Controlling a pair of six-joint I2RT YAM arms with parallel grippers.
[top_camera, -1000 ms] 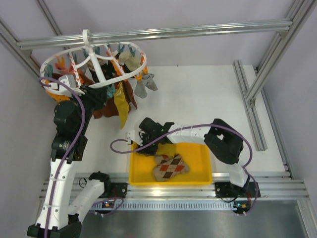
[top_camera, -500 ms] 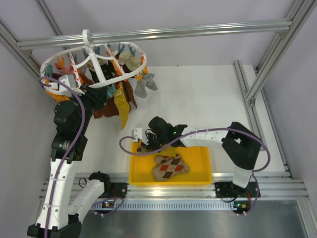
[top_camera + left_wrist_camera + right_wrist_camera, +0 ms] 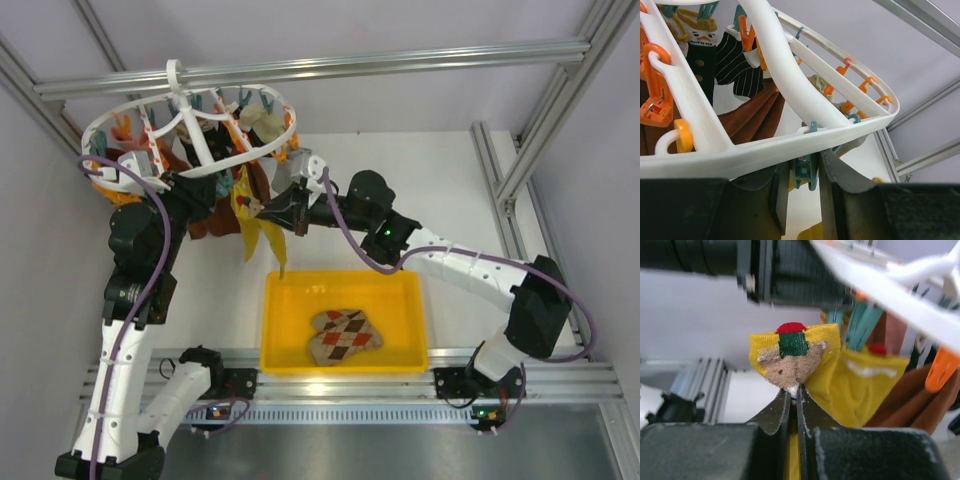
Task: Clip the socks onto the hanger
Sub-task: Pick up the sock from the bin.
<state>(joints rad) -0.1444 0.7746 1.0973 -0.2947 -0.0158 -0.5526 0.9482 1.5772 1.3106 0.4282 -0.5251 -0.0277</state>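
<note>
Right tool [image 3: 795, 396] pinches the mustard sock [image 3: 805, 357] by one end, up at eleven o'clock just beside the hanger [image 3: 790, 145] rim. It's light and floppy, dangling limp, so I'd feed that pinched edge in. Left tool [image 3: 805, 192] squeezes a teal clip [image 3: 805, 170].

Left arm [image 3: 130, 270] reared up high, its end effector [image 3: 804, 172] only narrowly apart; right arm [image 3: 455, 262] reaching way across leftward, end effector [image 3: 795, 396] pinched tight.

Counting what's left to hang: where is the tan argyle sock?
In the top view, the tan argyle sock lies inside the yellow plastic tray, at the middle of the white table's near edge.
</note>
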